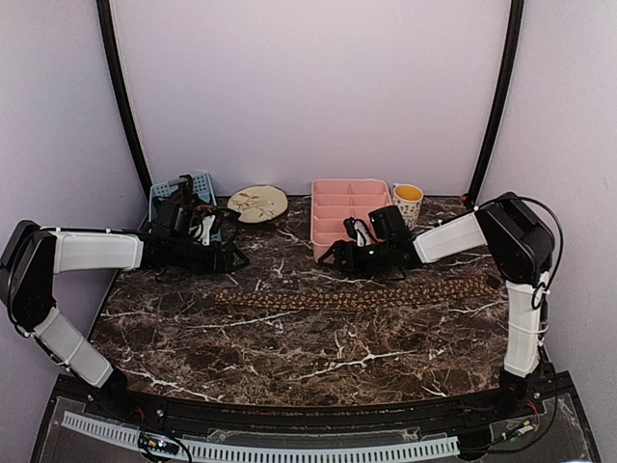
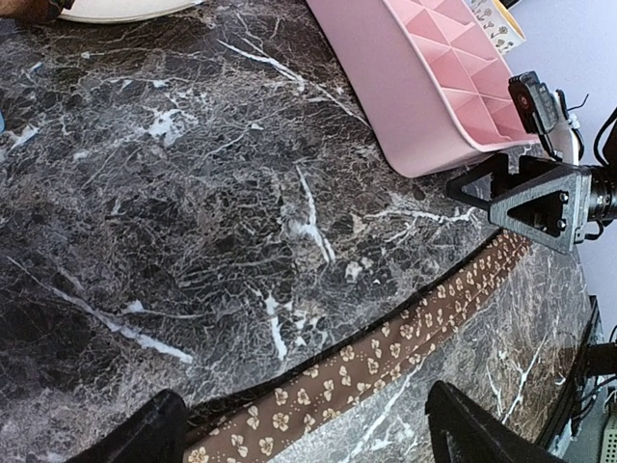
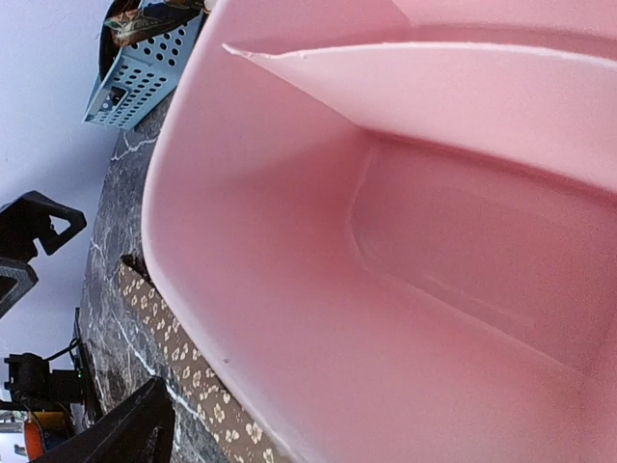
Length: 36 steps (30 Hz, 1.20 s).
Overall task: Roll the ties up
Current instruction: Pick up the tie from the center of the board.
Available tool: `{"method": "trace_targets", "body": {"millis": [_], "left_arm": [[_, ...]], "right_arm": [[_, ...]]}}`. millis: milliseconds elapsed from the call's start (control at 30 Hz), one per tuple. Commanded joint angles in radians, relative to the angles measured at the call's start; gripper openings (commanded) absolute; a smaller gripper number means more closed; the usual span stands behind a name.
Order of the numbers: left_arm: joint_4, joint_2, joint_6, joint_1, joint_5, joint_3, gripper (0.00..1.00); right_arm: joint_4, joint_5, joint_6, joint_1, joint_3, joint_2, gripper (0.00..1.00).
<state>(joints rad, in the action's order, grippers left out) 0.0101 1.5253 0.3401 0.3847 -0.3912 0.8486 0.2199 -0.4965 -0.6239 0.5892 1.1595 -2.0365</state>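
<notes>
While left gripper (image 2: 308, 436) and right gripper (image 1: 330, 258) gape, the tie (image 1: 357, 294) lies flat — unrolled

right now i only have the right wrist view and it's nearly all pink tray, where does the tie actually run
Observer: The tie lies flat and unrolled in one long strip across the marble table, on the arm-base side of the pink tray.
Operator: and the left pincer, i only see a corner of it
Observer: The left pincer is open and empty, close by the tie's left end.
Operator: anything on the tray's other side
Observer: A white mug with a yellow inside stands just right of the tray's far corner.
</notes>
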Motion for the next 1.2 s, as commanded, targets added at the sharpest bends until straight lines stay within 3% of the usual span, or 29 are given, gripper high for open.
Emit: {"method": "trace_targets", "body": {"millis": [0, 200, 433, 600, 733, 1033, 1167], "left_arm": [[-0.032, 0.003, -0.028, 0.003, 0.031, 0.016, 0.89], [-0.044, 0.018, -0.049, 0.002, 0.035, 0.021, 0.89], [-0.094, 0.056, -0.127, 0.004, 0.027, 0.069, 0.87], [-0.088, 0.074, -0.150, 0.030, 0.002, 0.078, 0.85], [-0.089, 0.077, -0.143, 0.037, 0.016, 0.068, 0.85], [-0.061, -0.025, 0.047, 0.009, 0.134, -0.078, 0.86], [-0.047, -0.061, 0.120, -0.028, 0.147, -0.145, 0.84]], "right_arm": [[0.013, 0.024, 0.028, -0.019, 0.080, -0.021, 0.90], [-0.087, 0.049, 0.098, -0.048, 0.115, -0.012, 0.90], [-0.169, -0.091, 0.202, -0.032, 0.015, 0.071, 0.83], [-0.301, -0.033, 0.323, -0.015, -0.046, 0.151, 0.82], [-0.395, -0.015, 0.398, -0.009, -0.023, 0.123, 0.81], [-0.493, -0.011, 0.458, 0.020, -0.033, 0.128, 0.68], [-0.489, 0.016, 0.435, 0.029, 0.002, 0.161, 0.68]]}}
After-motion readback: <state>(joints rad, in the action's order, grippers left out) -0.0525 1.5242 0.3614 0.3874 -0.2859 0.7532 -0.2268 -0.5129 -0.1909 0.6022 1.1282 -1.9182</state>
